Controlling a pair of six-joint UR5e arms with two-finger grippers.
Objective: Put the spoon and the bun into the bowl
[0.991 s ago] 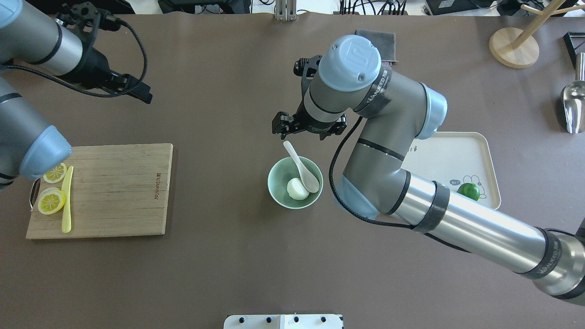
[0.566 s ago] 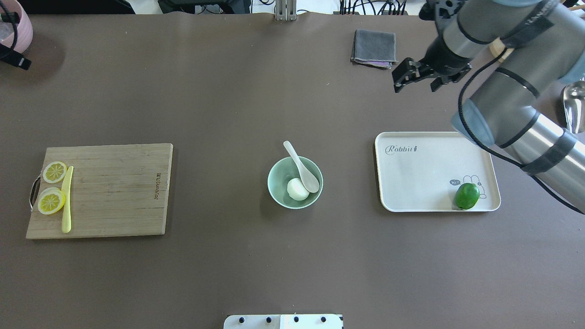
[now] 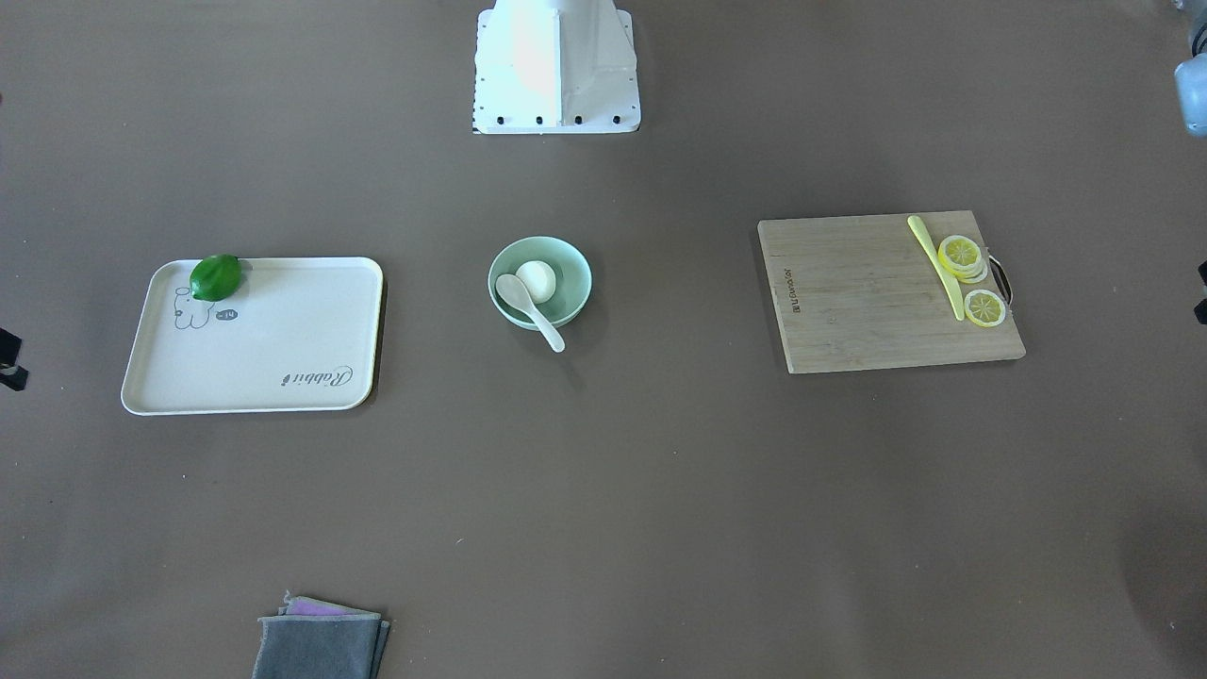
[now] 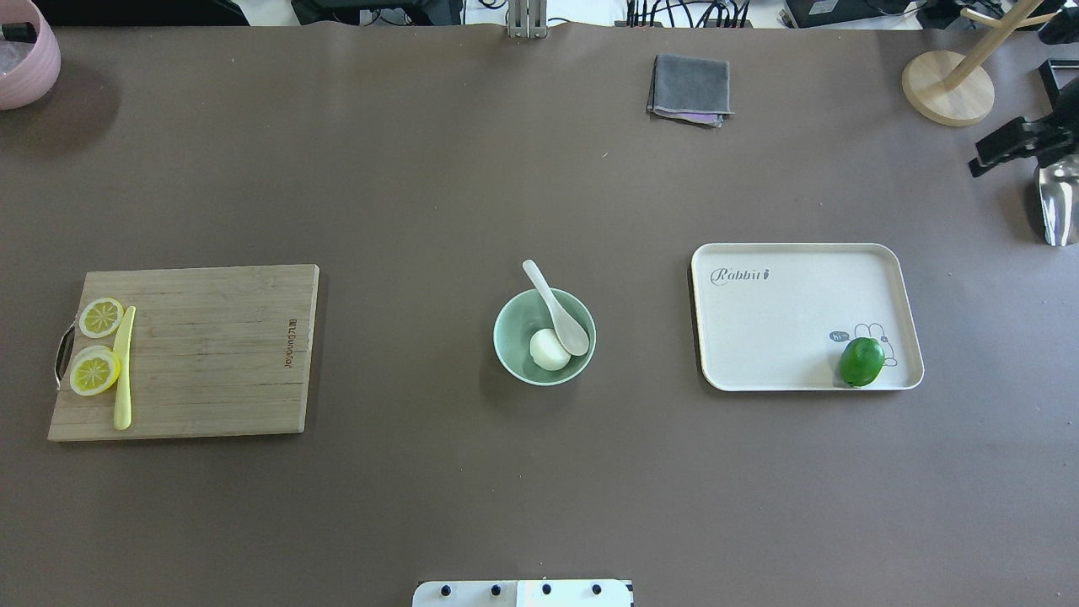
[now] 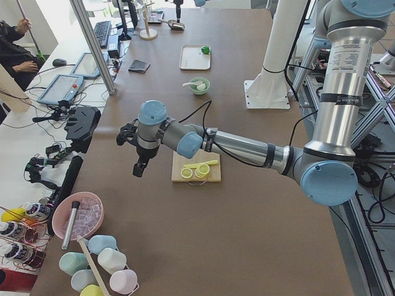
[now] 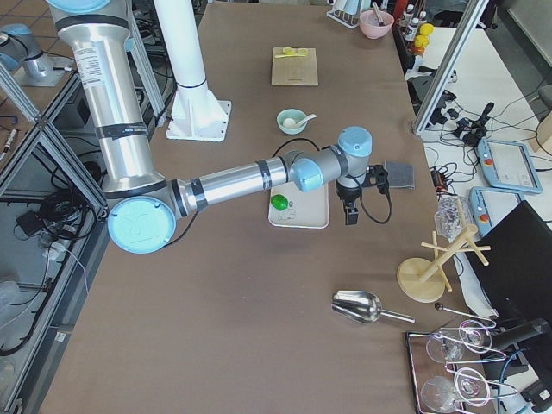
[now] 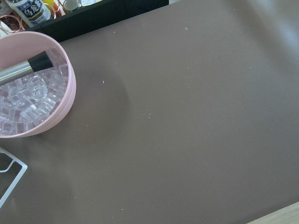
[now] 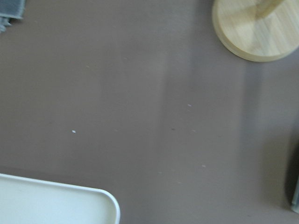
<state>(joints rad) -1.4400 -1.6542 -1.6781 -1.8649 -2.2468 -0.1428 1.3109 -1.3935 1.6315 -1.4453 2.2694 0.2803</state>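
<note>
The pale mint-green bowl (image 4: 514, 352) stands at the table's middle and also shows in the front view (image 3: 577, 273). The white bun (image 4: 549, 349) lies inside it. The white spoon (image 4: 558, 312) rests with its scoop in the bowl beside the bun, and its handle sticks out over the far rim. My right gripper (image 4: 1007, 158) hangs at the far right edge, well away from the bowl, its fingers apart and empty. My left gripper (image 5: 139, 169) hangs over the table's left end near the pink bowl. It is open.
A wooden cutting board (image 4: 202, 354) at the left holds lemon slices and a yellow-green knife. A cream tray (image 4: 784, 320) at the right holds a lime (image 4: 861, 361). A grey cloth (image 4: 689, 88), a wooden stand base (image 4: 948, 88), a metal scoop (image 4: 1058, 202) and a pink ice bowl (image 4: 25, 72) lie along the edges.
My right arm has pulled back from just above the bowl to the far right edge. My left arm has left the overhead view. Bowl, spoon and bun have not moved.
</note>
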